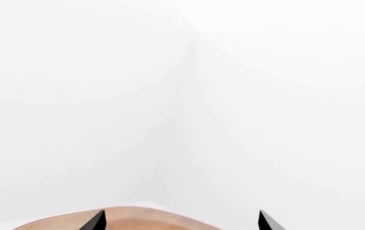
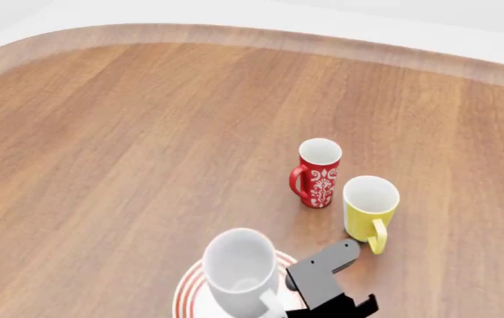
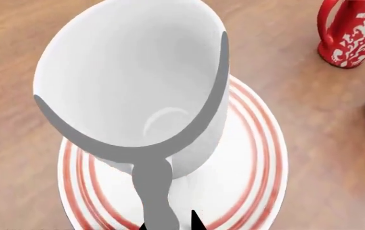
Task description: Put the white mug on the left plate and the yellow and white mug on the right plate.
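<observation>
Sitting at the bottom centre of the head view, the white mug (image 2: 239,268) rested on the left plate (image 2: 186,293), a red-ringed plate whose rim showed at the mug's lower left. The right gripper (image 2: 322,291) stood just beside the mug at the bottom edge, a dark block angled toward the mug's handle. In the right wrist view the white mug (image 3: 137,91) filled the upper left and centre of the frame, its handle running down to the bottom edge where two black fingertips (image 3: 195,223) flanked it closely; whether they pinched the handle or merely stood around it could not be told. The left plate (image 3: 253,177) spread beneath the mug.

Farther up and right of centre in the head view, the yellow and white mug (image 2: 370,205) stood upright on the bare wooden table (image 2: 101,146). A red mug (image 2: 317,173) with a white pattern stood just beyond, near it but apart.

The left gripper (image 1: 181,221) showed only two dark tips, spread well apart, at the bottom of its wrist view.
</observation>
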{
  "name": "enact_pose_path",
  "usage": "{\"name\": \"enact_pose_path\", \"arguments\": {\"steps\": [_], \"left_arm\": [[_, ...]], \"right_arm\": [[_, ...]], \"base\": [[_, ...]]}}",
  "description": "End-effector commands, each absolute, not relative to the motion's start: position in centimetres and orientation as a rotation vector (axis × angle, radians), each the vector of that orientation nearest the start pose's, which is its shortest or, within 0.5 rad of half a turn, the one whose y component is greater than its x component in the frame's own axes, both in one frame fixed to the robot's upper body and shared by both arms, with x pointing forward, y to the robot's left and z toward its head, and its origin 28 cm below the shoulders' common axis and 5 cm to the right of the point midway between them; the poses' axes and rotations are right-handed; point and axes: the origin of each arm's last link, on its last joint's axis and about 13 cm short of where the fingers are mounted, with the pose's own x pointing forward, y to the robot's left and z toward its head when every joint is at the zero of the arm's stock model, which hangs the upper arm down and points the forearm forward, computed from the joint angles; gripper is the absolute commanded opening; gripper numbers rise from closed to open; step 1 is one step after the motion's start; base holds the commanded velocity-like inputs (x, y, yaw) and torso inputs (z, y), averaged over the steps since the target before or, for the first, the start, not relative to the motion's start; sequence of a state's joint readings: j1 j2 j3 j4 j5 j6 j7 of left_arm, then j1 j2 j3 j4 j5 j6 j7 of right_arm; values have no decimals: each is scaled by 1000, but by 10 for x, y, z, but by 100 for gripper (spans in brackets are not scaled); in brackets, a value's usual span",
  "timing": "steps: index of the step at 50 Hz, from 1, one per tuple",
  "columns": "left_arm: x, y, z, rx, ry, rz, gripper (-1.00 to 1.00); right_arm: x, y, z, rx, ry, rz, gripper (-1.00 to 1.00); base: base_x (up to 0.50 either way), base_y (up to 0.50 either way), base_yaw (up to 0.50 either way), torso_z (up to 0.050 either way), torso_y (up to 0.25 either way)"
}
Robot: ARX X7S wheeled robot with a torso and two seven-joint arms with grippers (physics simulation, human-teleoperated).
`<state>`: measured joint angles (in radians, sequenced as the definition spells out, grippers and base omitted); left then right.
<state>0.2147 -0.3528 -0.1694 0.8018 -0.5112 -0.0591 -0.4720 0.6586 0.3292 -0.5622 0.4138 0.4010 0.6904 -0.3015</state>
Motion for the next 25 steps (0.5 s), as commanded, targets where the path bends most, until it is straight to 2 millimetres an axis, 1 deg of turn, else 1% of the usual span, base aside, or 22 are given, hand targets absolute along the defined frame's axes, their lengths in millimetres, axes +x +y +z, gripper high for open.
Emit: {"name": "enact_pose_path", "arguments": {"steps": [1, 9, 12, 13, 16, 20, 25], "left_arm": [[146, 259, 153, -218, -490, 286, 100], [147, 259, 151, -215, -486, 287, 100], [146, 259, 151, -216, -486, 288, 100], [146, 259, 151, -216, -486, 287, 100], [146, 258, 151, -215, -486, 286, 100], [146, 259, 151, -216, -485, 286, 100], [145, 259, 151, -218, -487, 288, 100]], "right_arm": [[317, -122, 40, -188, 655, 564, -100], [319, -118, 36, -199, 661, 570, -100], [322, -119, 34, -200, 664, 538, -100], [322, -119, 34, -193, 667, 535, 100], [320, -119, 35, -179, 659, 524, 100], [307, -120, 37, -166, 643, 532, 100], [281, -131, 38, -161, 634, 545, 100]], "base": [[0, 0, 0, 0, 0], [0, 0, 0, 0, 0], [0, 0, 0, 0, 0], [0, 0, 0, 0, 0], [0, 0, 0, 0, 0], [0, 0, 0, 0, 0], [0, 0, 0, 0, 0]]}}
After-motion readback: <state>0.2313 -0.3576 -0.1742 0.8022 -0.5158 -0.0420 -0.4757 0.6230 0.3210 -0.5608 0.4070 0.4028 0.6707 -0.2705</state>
